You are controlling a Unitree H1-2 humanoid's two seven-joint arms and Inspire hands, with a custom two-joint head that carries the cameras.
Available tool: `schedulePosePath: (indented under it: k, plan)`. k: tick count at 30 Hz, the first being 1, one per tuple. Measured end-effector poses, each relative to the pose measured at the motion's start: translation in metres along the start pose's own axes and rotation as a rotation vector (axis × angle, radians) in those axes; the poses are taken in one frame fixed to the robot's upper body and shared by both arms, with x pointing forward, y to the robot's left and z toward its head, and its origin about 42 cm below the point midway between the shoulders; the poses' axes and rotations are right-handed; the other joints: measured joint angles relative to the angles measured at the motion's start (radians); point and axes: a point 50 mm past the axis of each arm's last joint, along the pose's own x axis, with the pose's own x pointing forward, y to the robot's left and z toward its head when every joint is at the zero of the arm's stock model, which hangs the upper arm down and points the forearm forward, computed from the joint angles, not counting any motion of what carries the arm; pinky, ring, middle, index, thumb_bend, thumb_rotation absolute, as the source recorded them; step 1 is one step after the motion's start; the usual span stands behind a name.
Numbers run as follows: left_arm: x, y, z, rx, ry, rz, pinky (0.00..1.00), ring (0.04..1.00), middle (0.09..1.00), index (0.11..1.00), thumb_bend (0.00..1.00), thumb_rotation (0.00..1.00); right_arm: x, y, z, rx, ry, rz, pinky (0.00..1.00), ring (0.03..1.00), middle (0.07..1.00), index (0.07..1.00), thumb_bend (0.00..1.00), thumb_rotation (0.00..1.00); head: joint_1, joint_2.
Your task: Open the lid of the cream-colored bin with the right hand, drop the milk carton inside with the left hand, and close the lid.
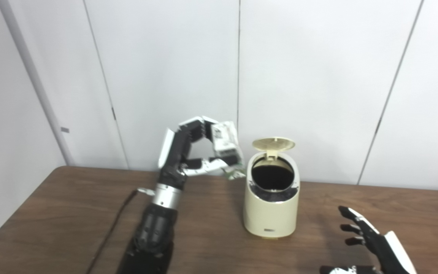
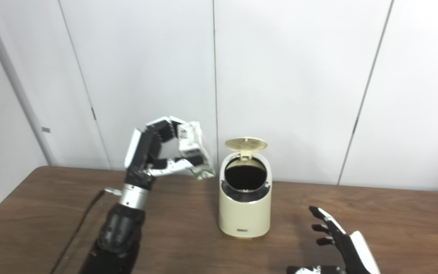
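The cream-colored bin [image 1: 271,207] stands mid-table with its round lid [image 1: 273,144] tipped up at the back, showing a dark opening [image 1: 272,176]. My left hand [image 1: 188,152] is raised left of the bin, shut on a white milk carton [image 1: 226,146] with green print. The carton hangs tilted, close beside the bin's upper left rim and clear of the opening. My right hand [image 1: 371,238] is open, fingers spread, low over the table at the bottom right, away from the bin.
A brown wooden table [image 1: 70,213] spans the view, backed by white wall panels. A thin dark cable [image 1: 112,224] runs along the table left of my left arm.
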Motion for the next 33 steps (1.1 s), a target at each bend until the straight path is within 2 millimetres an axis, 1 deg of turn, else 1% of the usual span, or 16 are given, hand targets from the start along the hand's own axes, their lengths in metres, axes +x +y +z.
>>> schedulePosePath:
  k: [2,7,12,15,18,21,26,27,31,33]
  plan:
    - [-0.001,-0.008,-0.003,0.003,0.012,-0.016,0.44,0.449,0.479,0.513,0.50,0.00,0.000,0.001,0.000,-0.008,-0.001,-0.001,0.67,0.805,0.897,0.883,0.80,0.15,-0.020,0.002]
    - [0.001,-0.016,-0.010,-0.014,0.039,-0.024,0.44,0.447,0.479,0.514,0.50,0.00,0.000,0.002,0.002,-0.011,-0.002,-0.007,0.69,0.808,0.895,0.885,0.80,0.16,-0.045,0.002]
    - [0.007,-0.032,-0.016,-0.039,0.062,-0.049,0.45,0.449,0.476,0.509,0.51,0.00,0.000,0.007,0.004,-0.005,-0.006,-0.011,0.69,0.816,0.901,0.889,0.80,0.18,-0.075,0.006]
    - [0.010,-0.041,-0.016,-0.050,0.061,-0.060,0.46,0.450,0.475,0.510,0.51,0.00,0.000,0.006,0.006,-0.010,-0.010,-0.014,0.71,0.825,0.905,0.894,0.79,0.19,-0.090,0.009]
    - [0.013,-0.049,-0.020,-0.050,0.076,-0.078,0.46,0.451,0.474,0.511,0.51,0.00,-0.001,0.005,0.008,-0.011,-0.011,-0.019,0.71,0.830,0.909,0.897,0.80,0.21,-0.095,0.011]
    - [0.013,-0.053,-0.023,-0.051,0.087,-0.086,0.46,0.451,0.474,0.511,0.51,0.00,-0.001,0.005,0.011,-0.008,-0.015,-0.024,0.71,0.830,0.910,0.898,0.80,0.21,-0.095,0.011]
    - [0.013,-0.054,-0.022,-0.051,0.086,-0.080,0.46,0.451,0.474,0.511,0.51,0.00,-0.001,0.005,0.011,-0.008,-0.013,-0.024,0.71,0.830,0.910,0.898,0.80,0.21,-0.095,0.011]
    - [0.013,-0.055,-0.023,-0.052,0.086,-0.080,0.46,0.451,0.475,0.509,0.51,0.00,-0.002,0.004,0.011,-0.008,-0.009,-0.025,0.72,0.832,0.910,0.899,0.79,0.21,-0.116,0.020]
    - [0.016,-0.066,-0.035,-0.053,0.136,-0.109,0.47,0.451,0.476,0.507,0.51,0.00,-0.005,0.006,0.012,-0.021,0.005,-0.020,0.73,0.834,0.907,0.902,0.78,0.23,-0.117,0.021]
    - [0.015,-0.071,-0.036,-0.059,0.142,-0.117,0.48,0.453,0.477,0.505,0.51,0.00,-0.008,0.006,0.013,-0.023,0.002,-0.020,0.73,0.834,0.907,0.903,0.78,0.24,-0.118,0.025]
